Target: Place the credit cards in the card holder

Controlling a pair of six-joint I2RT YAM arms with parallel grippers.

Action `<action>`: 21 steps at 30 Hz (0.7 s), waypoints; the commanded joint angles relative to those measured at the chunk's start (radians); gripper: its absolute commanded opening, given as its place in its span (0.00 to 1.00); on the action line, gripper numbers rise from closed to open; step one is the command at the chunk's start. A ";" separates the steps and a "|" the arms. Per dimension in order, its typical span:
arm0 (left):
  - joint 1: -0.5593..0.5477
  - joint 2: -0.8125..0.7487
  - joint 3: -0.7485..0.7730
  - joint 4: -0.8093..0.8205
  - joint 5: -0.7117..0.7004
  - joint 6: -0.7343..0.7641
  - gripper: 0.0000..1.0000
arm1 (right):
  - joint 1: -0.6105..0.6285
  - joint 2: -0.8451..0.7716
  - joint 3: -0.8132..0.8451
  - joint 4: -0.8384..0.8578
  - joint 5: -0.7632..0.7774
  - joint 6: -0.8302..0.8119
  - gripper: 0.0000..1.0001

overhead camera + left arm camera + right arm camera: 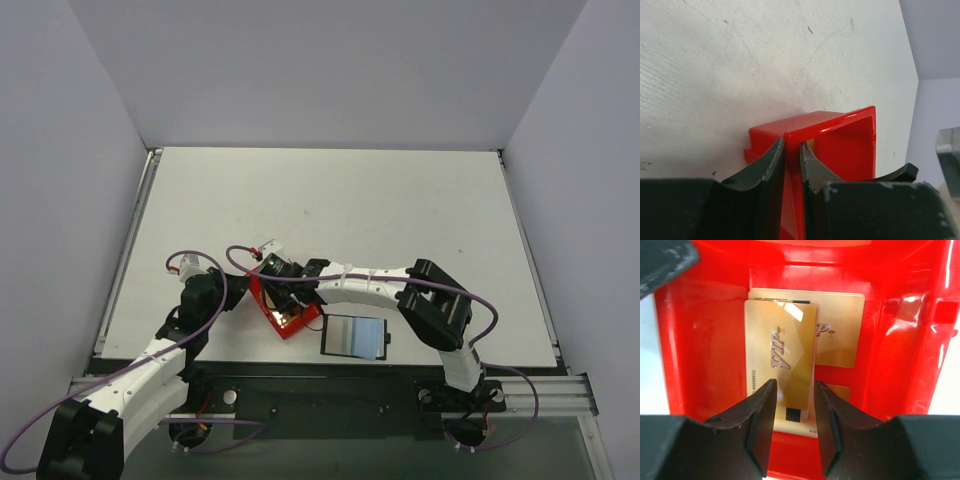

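The credit cards (782,330) are kept inside the red bin (705,340), stacked flat with their gold faces shown. The top card is turned lengthwise. Its long side runs from the right pincer (794,384) away to the bin's far wall, and shiny "VIP" letters are written along it. The card under it (840,335) is laid crosswise. The right pincer is held at the top card with its jaws a little apart, and nothing is gripped between them. One wall of the bin is pinched tight by the left pincer (791,145). The card holder (355,337) is spread open on the counter (330,200), just beside the bin. Its pale grey-blue inside is turned up and its long side is set left to right.
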 commanded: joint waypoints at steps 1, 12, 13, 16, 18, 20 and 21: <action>-0.004 0.000 -0.007 0.009 0.011 0.020 0.00 | 0.000 0.030 0.029 -0.019 0.095 -0.005 0.30; -0.004 0.003 -0.005 0.008 0.014 0.023 0.00 | 0.003 0.062 0.034 0.000 0.151 -0.008 0.25; -0.004 0.002 -0.005 0.008 0.014 0.023 0.00 | 0.003 0.061 0.031 0.006 0.145 -0.006 0.25; -0.004 0.006 -0.005 0.011 0.014 0.021 0.00 | 0.003 0.065 0.030 0.010 0.139 -0.005 0.17; -0.004 0.011 -0.005 0.014 0.016 0.020 0.00 | 0.001 0.069 0.032 0.010 0.144 -0.006 0.14; -0.004 0.011 -0.005 0.015 0.016 0.023 0.00 | 0.005 0.067 0.030 0.010 0.153 -0.009 0.08; -0.004 0.013 -0.003 0.014 0.016 0.023 0.00 | 0.006 0.067 0.032 0.010 0.162 -0.015 0.06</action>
